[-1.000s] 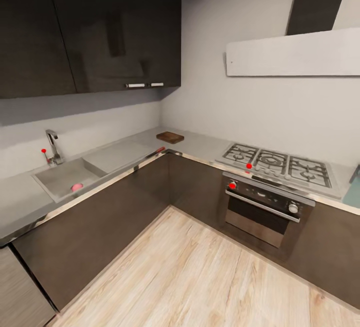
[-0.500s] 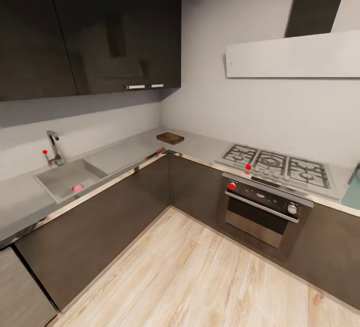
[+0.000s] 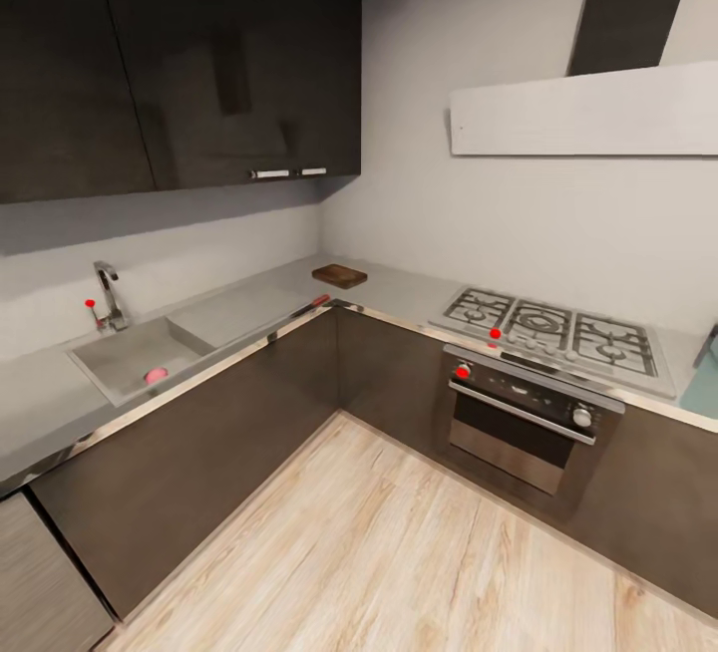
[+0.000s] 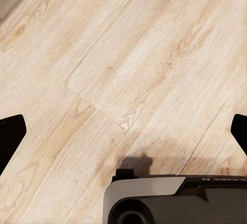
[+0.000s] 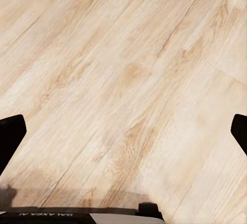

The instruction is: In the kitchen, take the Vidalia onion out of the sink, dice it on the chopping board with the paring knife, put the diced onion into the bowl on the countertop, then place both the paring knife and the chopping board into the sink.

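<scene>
Since the robot is parked well back, both grippers are hung over light wood floor [image 4: 128,54], jaws spread wide, nothing held. A pinkish onion [image 3: 155,374] is left in the steel sink [image 3: 110,358], far left; the brown wooden chopping board [image 3: 339,275] is seen at the corner.

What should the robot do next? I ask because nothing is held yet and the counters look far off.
Probably drive forward and left toward the sink. The pinkish onion lies in the basin, and both end effectors, left and right, hang open over bare wood floor, out of reach.
</scene>
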Motion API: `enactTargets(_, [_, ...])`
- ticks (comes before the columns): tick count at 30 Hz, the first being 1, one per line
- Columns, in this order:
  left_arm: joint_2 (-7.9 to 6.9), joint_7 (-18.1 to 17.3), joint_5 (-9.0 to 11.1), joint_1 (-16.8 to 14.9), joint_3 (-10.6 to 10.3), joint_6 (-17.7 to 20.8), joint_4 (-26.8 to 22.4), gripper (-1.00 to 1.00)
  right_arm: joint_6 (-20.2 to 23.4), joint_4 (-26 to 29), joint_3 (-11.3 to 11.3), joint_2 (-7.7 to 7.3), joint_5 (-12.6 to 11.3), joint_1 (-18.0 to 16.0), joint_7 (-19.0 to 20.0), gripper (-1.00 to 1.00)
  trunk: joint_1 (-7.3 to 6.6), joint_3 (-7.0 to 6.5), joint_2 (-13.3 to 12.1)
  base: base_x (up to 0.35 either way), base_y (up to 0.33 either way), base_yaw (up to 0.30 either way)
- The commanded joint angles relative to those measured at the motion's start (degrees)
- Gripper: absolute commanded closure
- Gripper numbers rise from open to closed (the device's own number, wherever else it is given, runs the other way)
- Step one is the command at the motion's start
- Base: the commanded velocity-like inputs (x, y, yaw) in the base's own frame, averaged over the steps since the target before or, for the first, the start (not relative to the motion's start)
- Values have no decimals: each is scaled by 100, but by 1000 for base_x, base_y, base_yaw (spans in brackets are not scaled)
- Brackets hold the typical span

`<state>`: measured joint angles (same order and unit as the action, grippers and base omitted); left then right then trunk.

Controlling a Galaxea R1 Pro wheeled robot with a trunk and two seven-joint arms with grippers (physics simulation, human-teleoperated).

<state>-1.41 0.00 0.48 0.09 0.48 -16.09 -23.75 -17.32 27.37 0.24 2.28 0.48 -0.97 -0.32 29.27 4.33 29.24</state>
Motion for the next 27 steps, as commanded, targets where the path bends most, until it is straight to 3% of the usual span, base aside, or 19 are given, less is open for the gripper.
enactTargets(1, [0, 0, 5, 1, 4, -8, -7, -100, -17, -3, 2, 0, 5, -4, -3, -100, -19, -8, -31, 0, 0, 0])
enactTargets(16, [0, 0, 5, 0, 4, -8, -15, -100, -17, -3, 2, 0, 5, -4, -3, -100, -349, -277, -632, 0, 0, 0])
enactTargets(27, [0, 0, 5, 1, 4, -8, -15, -100, -17, 0, 2, 0, 5, -3, -3, -100, -349, -277, -632, 0, 0, 0])
